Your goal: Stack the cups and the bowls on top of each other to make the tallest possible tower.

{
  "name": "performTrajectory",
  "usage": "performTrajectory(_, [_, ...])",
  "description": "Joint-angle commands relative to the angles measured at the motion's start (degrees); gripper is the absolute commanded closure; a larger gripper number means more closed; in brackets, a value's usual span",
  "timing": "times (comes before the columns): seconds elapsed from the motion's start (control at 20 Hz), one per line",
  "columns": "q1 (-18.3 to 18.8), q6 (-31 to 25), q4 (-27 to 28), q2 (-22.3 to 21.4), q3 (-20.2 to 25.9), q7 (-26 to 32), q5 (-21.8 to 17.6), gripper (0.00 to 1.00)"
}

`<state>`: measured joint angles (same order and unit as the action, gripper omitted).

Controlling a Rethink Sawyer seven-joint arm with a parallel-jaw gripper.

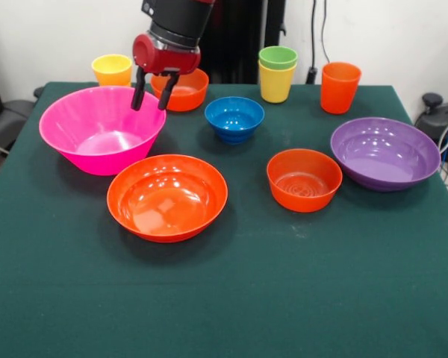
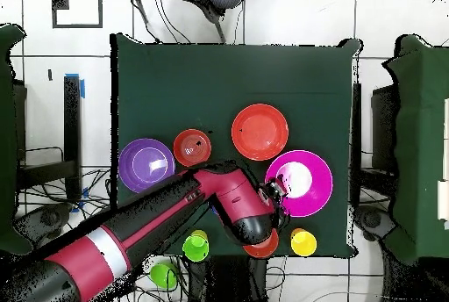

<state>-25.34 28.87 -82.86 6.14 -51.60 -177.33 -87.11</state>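
My gripper (image 1: 151, 101) hangs open and empty over the far rim of the big pink bowl (image 1: 97, 130), just in front of a small orange bowl (image 1: 183, 91). In the overhead view the gripper (image 2: 274, 191) sits at the pink bowl's (image 2: 299, 183) edge. The wide orange bowl (image 1: 167, 198), the small blue bowl (image 1: 234, 118), a second small orange bowl (image 1: 304, 179) and the purple bowl (image 1: 384, 153) stand apart on the cloth. A yellow cup (image 1: 112, 69) stands far left. A light green cup (image 1: 278, 57) sits in the other yellow cup (image 1: 275, 83). The orange cup (image 1: 339, 86) stands beside them. No pile of bowls shows.
The table is covered by a dark green cloth (image 1: 231, 298). In the overhead view my arm (image 2: 158, 219) hides the blue bowl and part of the small orange bowl (image 2: 261, 248). Cables and chairs stand around the table.
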Motion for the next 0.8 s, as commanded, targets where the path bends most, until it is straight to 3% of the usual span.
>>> performTrajectory(0.05, [-0.22,0.61,0.97,3.64,12.61,2.72,-1.08,0.00])
performTrajectory(0.8, [0.18,0.25,0.94,2.93,12.95,4.51,-0.33,0.00])
